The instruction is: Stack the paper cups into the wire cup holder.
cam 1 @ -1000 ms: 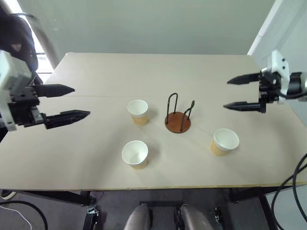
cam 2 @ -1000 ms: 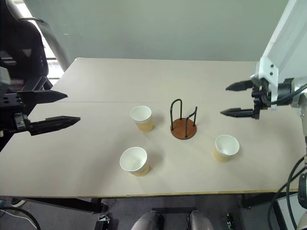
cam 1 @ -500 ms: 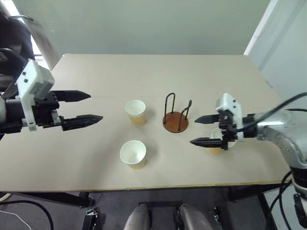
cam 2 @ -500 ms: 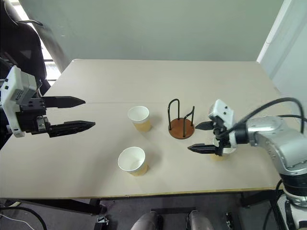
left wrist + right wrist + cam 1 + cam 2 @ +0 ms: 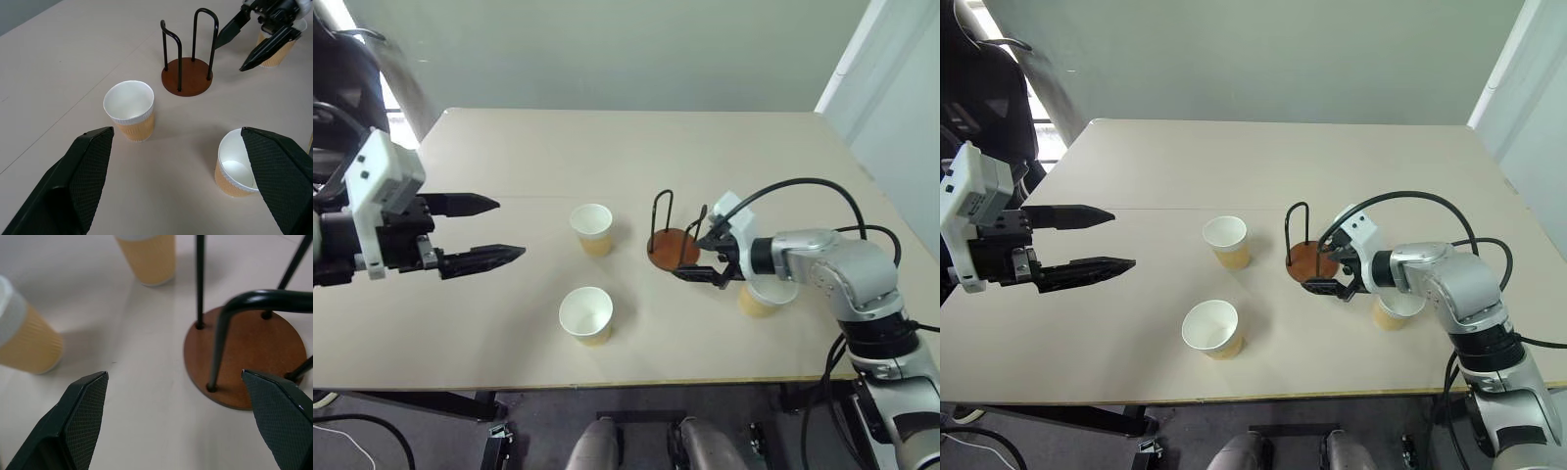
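Standing upright: wire cup holder (image 5: 674,242); 3 paper cups (image 5: 593,228).

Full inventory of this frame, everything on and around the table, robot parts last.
paper cups: 3, tan-yellow outside, white inside, all upright on the table; one left of the wire cup holder, one nearer the front edge, one to the holder's right, partly behind the right arm.
wire cup holder: 1, reddish-brown round base with black wire loops, mid-table, no cup in it.
table: 1, beige, a seam running across its top.
chair: 1, black, beyond the table's far left corner.
left hand: black fingers open, over the table's left side, holding nothing.
right hand: black fingers open, beside the holder's wire loops, holding nothing.
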